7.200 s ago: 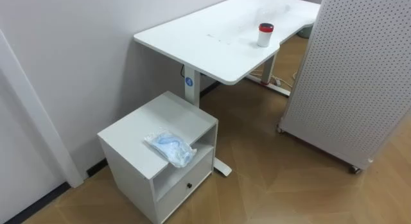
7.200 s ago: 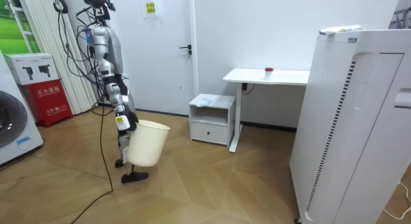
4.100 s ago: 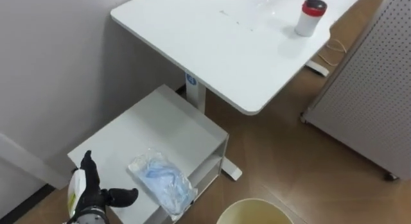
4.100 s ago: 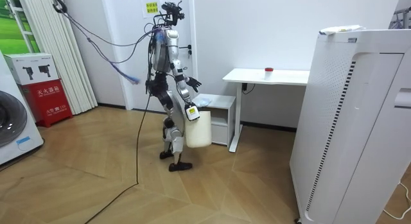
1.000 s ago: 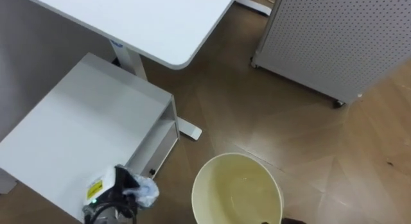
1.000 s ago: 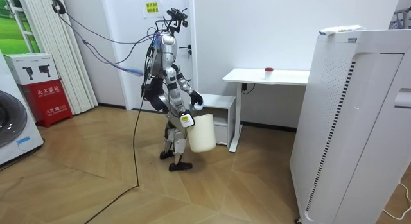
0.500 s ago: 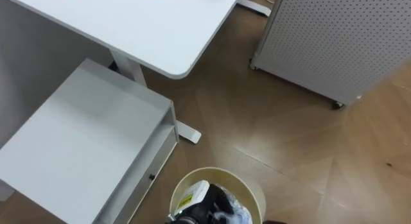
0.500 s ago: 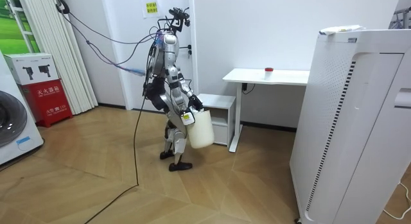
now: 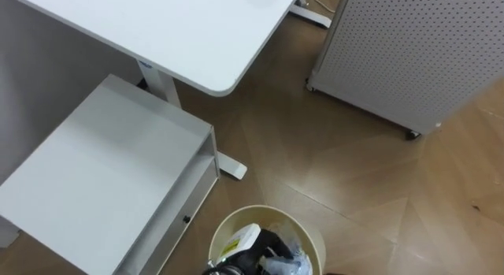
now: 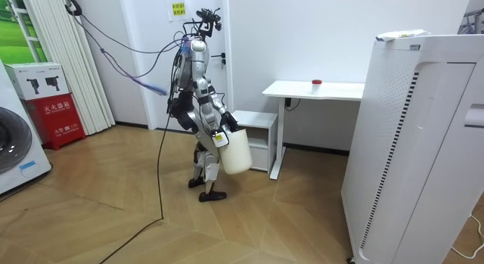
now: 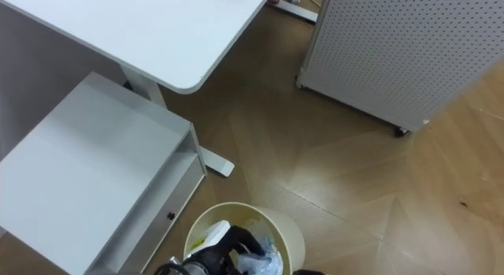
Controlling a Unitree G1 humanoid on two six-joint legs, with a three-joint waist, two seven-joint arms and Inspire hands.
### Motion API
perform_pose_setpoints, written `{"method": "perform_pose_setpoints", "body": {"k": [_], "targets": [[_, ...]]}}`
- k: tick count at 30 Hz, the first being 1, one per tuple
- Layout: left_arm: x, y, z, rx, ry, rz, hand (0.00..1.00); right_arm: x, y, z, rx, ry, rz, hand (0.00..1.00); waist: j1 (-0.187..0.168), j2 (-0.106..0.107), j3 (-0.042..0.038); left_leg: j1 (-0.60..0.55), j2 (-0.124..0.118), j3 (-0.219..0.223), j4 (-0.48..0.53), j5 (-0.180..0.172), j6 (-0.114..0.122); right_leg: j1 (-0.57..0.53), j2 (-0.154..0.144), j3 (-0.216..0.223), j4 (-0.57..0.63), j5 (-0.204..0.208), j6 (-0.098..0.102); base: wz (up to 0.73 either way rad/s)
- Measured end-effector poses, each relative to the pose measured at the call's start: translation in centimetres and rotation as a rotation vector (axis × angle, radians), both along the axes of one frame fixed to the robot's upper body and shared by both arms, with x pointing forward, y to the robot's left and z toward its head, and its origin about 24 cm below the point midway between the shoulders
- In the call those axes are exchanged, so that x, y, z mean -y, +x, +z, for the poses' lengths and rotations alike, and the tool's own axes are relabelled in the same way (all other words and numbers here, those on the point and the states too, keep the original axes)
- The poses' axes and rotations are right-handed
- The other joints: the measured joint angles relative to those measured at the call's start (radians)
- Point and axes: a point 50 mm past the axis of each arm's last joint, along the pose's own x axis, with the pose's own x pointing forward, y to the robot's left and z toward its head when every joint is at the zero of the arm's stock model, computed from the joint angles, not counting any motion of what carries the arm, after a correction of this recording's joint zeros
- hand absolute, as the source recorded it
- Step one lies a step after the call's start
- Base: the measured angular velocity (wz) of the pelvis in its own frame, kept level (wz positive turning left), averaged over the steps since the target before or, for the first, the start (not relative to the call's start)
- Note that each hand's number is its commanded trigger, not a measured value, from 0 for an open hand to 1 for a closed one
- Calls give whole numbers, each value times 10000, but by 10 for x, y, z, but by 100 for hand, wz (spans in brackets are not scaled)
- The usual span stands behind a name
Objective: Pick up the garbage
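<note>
Left eye view — crumpled bluish-clear plastic garbage (image 9: 285,263), in left hand (image 9: 250,247), inside bin (image 9: 318,237).

bright, even indoor light — a pale sheen on the wood floor (image 9: 313,179), soft shadow under the desk (image 9: 181,31).

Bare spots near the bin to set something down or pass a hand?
Cabinet top: bare throughout, left of the desk leg. Visible desk corner: bare. Floor between cabinet, bin and perforated panel: open. Crowded: bin mouth, holding the left hand and the garbage.
</note>
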Motion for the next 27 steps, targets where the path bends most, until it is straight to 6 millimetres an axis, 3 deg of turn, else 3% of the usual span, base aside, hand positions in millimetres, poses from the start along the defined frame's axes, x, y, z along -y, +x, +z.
{"method": "perform_pose_setpoints", "body": {"k": [8, 12, 22, 27], "targets": [[1, -3, -2, -75, 76, -190, 0, 1, -2, -1, -19, 9, -19, 100, -12, 4, -96, 34, -10, 104, -47, 28, 37, 1, -41, 5, -14, 9, 18, 0], [0, -8, -6, -279, 98, -171, 0, 1, -4, -1, -31, 25, -53, 100, -35, 4, -106, 68, -30, 146, -99, 66, 51, 4, -64, 19, -16, 26, 32, 0], [-11, -30, -27, -1577, 549, -440, 0, 2, -7, -4, -235, 58, 7, 100, 63, 109, -154, 741, -19, 162, -437, 92, 9, 661, -13, -10, -339, 41, 39, 0], [-26, -36, -34, -1793, 917, -333, 0, 7, -12, -5, -311, 36, -178, 100, 81, 233, -167, 995, -18, 193, -565, 91, 5, 876, 7, -12, -448, 40, 40, -1]]}}
